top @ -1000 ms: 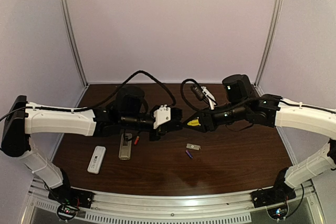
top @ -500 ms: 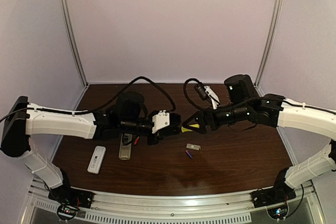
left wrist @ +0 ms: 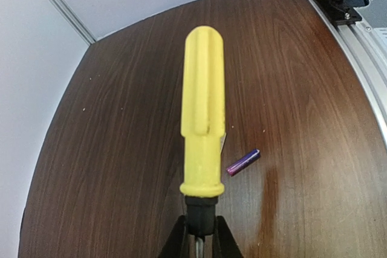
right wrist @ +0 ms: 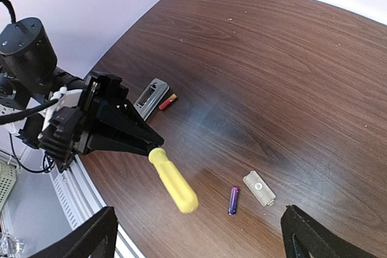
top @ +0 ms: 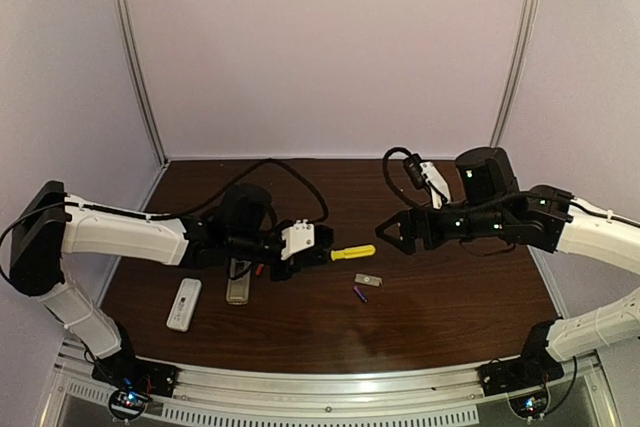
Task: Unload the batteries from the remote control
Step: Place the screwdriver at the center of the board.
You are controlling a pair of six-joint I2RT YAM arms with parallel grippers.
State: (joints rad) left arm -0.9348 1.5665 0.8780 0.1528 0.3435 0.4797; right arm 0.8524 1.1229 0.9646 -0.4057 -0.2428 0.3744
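Tool handling is the step I judge to be in hand. The left jaws are pinched narrow on the shank of the yellow-handled screwdriver (left wrist: 204, 119), just below its collar. It is held level above the bench (top: 450, 317), handle pointing away from the grey remote (top: 237, 290) toward the right arm. The right jaws stand wide with nothing in them, clear of the handle tip.

A red battery (right wrist: 167, 101) lies just beside the grey remote's far end. A purple battery (top: 359, 293) and the small grey cover plate (top: 368, 279) lie well to the remote's right, under the gap between the arms. A white remote (top: 184, 304) sits just to its left. I see only those two cells, and I cannot tell whether the grey remote's open bay holds more.

With the blade buried in my left jaws, the tool is backwards for prying. I reckon the next move is either to lay it down away from the remote or to take it by the handle.
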